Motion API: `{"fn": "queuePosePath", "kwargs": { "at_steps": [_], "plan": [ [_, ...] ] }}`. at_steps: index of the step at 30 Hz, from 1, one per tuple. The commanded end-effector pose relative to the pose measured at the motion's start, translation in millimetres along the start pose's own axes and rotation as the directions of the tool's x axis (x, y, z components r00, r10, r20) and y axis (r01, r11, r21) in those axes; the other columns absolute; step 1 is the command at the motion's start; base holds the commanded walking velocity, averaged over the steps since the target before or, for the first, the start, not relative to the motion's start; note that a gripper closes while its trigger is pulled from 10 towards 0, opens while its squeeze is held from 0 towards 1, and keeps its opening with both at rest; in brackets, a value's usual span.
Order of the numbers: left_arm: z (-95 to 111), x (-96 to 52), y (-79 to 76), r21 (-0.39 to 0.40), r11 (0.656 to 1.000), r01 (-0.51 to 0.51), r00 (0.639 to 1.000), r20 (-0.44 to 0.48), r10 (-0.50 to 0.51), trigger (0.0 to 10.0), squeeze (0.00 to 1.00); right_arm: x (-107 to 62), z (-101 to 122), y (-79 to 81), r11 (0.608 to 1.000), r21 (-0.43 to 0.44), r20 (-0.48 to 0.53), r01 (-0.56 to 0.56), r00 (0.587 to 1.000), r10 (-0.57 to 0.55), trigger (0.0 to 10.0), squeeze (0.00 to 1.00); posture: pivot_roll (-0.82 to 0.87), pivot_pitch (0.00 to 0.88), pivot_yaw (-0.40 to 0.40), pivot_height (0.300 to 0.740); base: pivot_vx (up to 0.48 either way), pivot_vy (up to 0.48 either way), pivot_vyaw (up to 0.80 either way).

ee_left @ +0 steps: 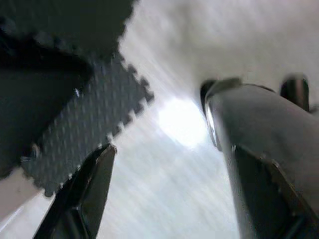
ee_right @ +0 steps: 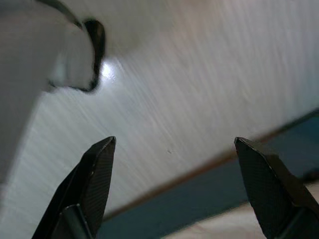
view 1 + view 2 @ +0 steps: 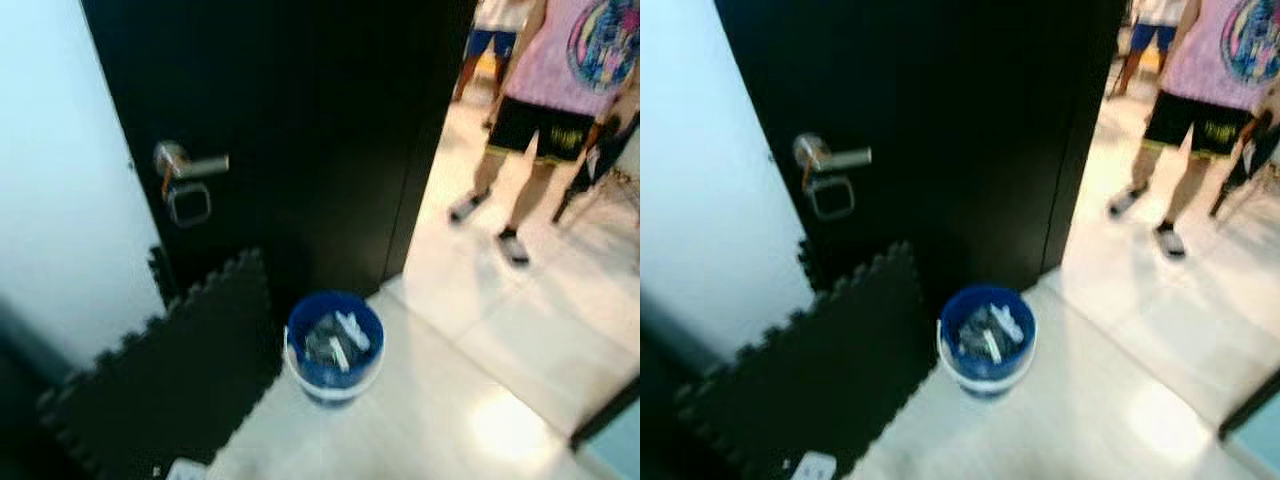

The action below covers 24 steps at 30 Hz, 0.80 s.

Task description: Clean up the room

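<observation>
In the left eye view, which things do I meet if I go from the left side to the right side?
Pale wall → door handle on the black door → blue bucket on the floor → person's legs in the doorway.

Your left gripper hangs low over the pale floor, its two black fingers spread wide apart and holding nothing. Your right gripper hangs over that same floor, fingers likewise spread wide and holding nothing.
</observation>
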<state>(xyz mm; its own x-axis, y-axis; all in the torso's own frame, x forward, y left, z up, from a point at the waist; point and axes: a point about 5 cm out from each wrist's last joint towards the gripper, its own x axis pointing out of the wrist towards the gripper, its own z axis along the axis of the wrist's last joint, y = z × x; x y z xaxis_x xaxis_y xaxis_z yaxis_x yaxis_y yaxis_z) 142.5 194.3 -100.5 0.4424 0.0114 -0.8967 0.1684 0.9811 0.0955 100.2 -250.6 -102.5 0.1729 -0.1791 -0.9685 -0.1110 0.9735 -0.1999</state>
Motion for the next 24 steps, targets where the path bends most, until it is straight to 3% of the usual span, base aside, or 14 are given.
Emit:
{"fn": "queuePosePath", "kwargs": {
  "at_steps": [1,10,24],
  "plan": [
    [-9.1,-0.7,-3.9,0.006,1.000,0.017,0.999,-0.038,-0.016,10.0,0.00,0.6,-2.7,5.5,1.000,-0.010,-0.009,-0.010,1.000,0.010,10.0,0.00,0.08,0.000,-0.058,0.726,-0.480,0.000,0.00],
    [-7.9,-0.8,-1.4,-0.020,1.000,0.011,1.000,-0.028,-0.011,10.0,0.00,0.6,-2.5,5.2,1.000,-0.019,-0.010,-0.007,1.000,0.007,10.0,0.00,0.07,0.000,-0.058,0.726,-0.480,0.000,0.00],
    [-2.8,0.2,-4.6,0.009,1.000,0.019,1.000,-0.016,-0.019,10.0,0.00,0.5,-2.4,4.0,0.999,-0.053,-0.019,0.002,1.000,-0.003,10.0,0.00,0.07,0.000,-0.055,0.726,0.000,0.000,-0.75]
  ]
}}
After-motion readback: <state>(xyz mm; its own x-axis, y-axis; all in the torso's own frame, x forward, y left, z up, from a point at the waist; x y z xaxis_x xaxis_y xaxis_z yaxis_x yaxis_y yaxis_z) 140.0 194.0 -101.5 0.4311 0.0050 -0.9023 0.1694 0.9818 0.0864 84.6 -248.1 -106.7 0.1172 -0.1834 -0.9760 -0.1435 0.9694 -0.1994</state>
